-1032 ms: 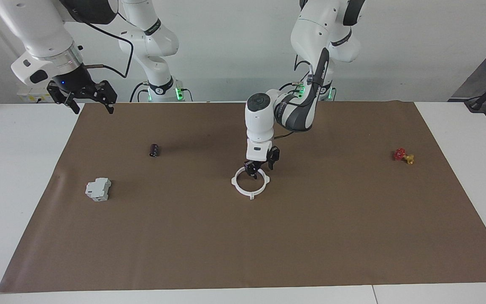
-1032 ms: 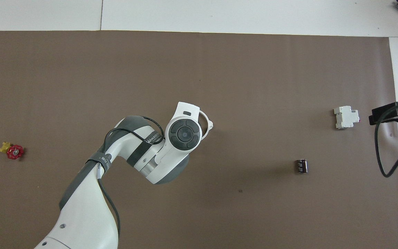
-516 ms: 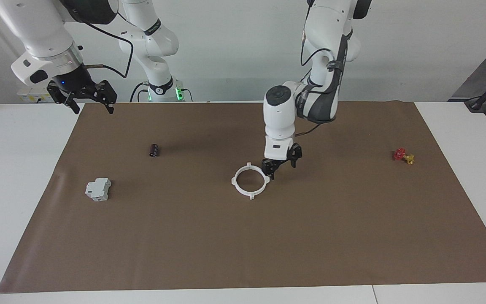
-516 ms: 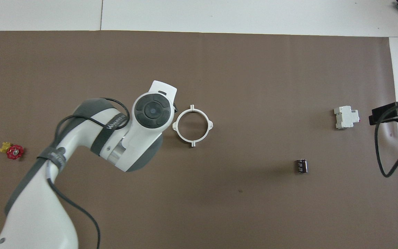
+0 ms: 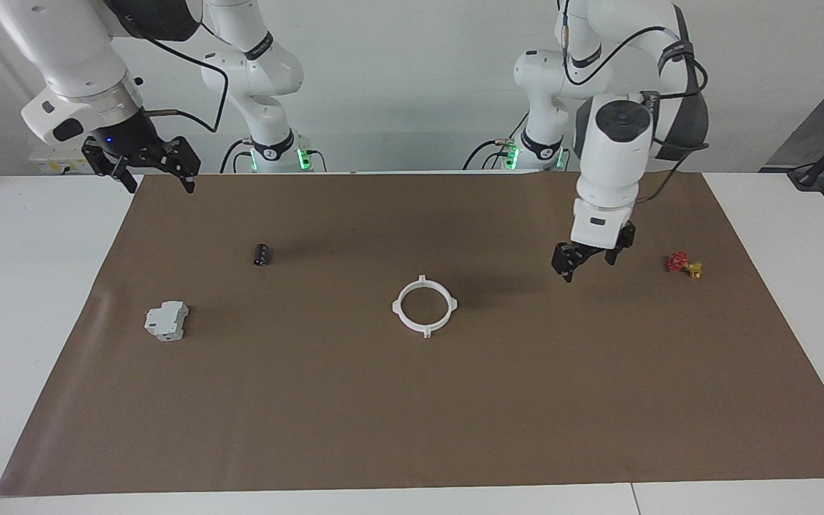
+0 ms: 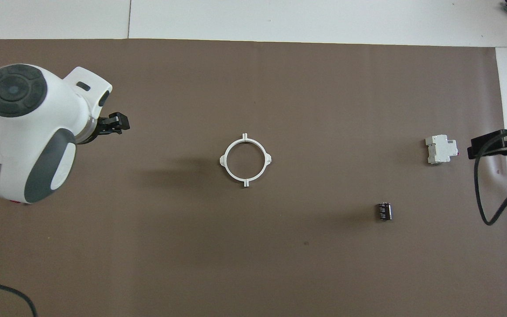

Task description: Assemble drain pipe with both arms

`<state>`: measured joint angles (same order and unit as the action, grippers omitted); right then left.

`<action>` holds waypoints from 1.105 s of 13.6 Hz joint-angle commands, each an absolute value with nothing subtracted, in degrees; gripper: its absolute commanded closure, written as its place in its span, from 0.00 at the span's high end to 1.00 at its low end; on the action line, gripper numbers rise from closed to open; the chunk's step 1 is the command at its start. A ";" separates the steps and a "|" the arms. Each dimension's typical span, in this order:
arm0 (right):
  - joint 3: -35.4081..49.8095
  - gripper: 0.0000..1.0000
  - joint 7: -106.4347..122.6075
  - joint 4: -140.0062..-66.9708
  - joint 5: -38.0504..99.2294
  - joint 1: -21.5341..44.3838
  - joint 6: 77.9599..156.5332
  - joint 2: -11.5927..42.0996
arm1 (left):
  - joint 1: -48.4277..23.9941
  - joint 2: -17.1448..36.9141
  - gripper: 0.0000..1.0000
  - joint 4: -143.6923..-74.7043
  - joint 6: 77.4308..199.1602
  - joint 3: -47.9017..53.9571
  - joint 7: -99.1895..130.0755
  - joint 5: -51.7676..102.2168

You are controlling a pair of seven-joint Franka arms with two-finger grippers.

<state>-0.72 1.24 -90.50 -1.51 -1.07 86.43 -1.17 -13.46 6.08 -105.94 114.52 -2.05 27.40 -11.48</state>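
Nearest to the robots, right hand (image 5: 156,174) raised over the brown mat's (image 5: 412,400) edge, fingers apart, holding nothing. Left hand (image 5: 585,263) in the air over the mat near the red valve (image 5: 684,264), fingers apart, empty. Farther out, drain pipe (image 5: 424,306) joined as one white ring, flat on the mat at mid-worktop.

The left arm (image 5: 616,136) is bent at the elbow, its wrist pointed straight down. The left gripper (image 5: 584,261) is held raised above the mat, fingers spread, nothing gripped. The right arm (image 5: 76,79) is parked at its own end, the right gripper (image 5: 151,172) raised, splayed and empty.
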 commanded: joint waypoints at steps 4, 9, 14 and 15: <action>0.09 1.00 -4.65 -90.88 -1.49 1.57 86.40 -1.58 | -1.33 3.52 1.00 -107.40 113.11 -1.49 7.57 -6.59; -0.26 1.00 -0.99 -89.13 -3.15 0.70 86.13 -0.79 | -1.57 1.06 1.00 -105.91 112.59 -1.14 7.29 -6.15; -1.05 1.00 2.54 -85.52 -3.87 -1.05 82.09 0.26 | -4.22 -0.35 1.00 -106.17 112.59 0.09 8.52 -3.36; -1.05 1.00 2.64 -85.60 -2.74 -1.58 82.09 0.26 | -4.22 -0.96 1.00 -106.00 111.98 0.09 8.79 -2.99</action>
